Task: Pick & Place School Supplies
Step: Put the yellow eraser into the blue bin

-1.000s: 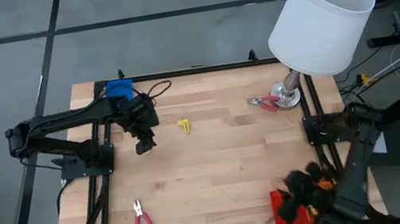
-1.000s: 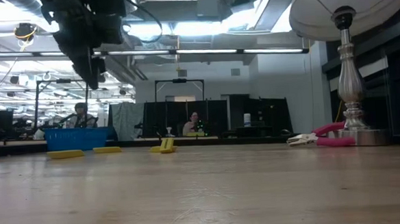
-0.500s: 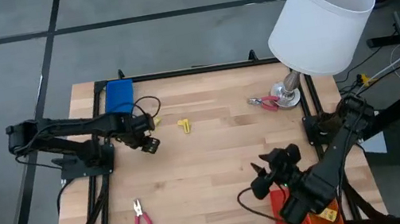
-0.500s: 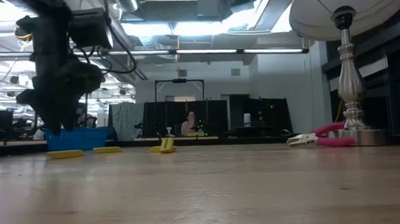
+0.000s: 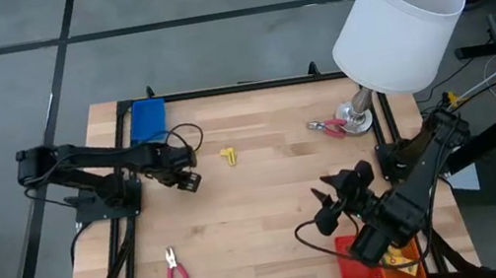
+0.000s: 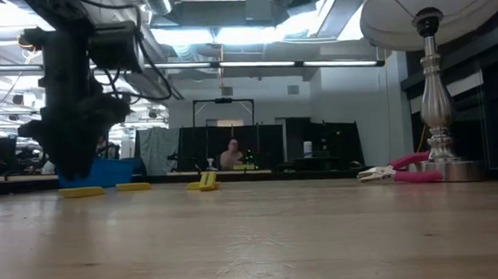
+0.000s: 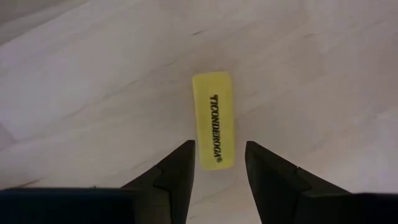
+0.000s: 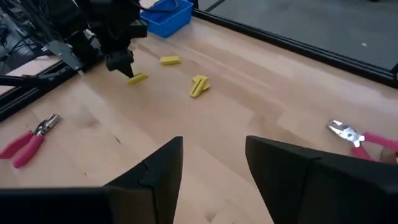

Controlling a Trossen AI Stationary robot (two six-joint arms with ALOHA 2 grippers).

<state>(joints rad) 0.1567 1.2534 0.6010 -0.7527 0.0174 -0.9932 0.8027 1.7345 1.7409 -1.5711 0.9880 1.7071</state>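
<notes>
A yellow eraser printed TICONDEROGA [image 7: 213,118] lies flat on the wooden table. My left gripper [image 7: 217,155] is open and hangs low over it, one fingertip on either side of its near end without touching. The right wrist view shows that gripper [image 8: 121,62] above the eraser [image 8: 137,78], with a second yellow eraser [image 8: 170,60] and a small yellow piece [image 8: 199,85] beside it. Red-handled pliers lie near the left front [image 5: 176,268] and by the lamp base [image 5: 329,127]. My right gripper [image 8: 214,168] is open, raised over the table's right half.
A blue tray [image 5: 147,120] sits at the far left corner. A red tray [image 5: 353,267] with a yellow-orange item sits at the near right corner, under my right arm. The white-shaded lamp [image 5: 400,25] stands at the far right. The wood between the arms is mostly bare.
My left gripper has come down from high above the table to just over the yellow eraser, shifting slightly toward the near edge. My right gripper has risen from over the red tray and swung toward the table's middle.
</notes>
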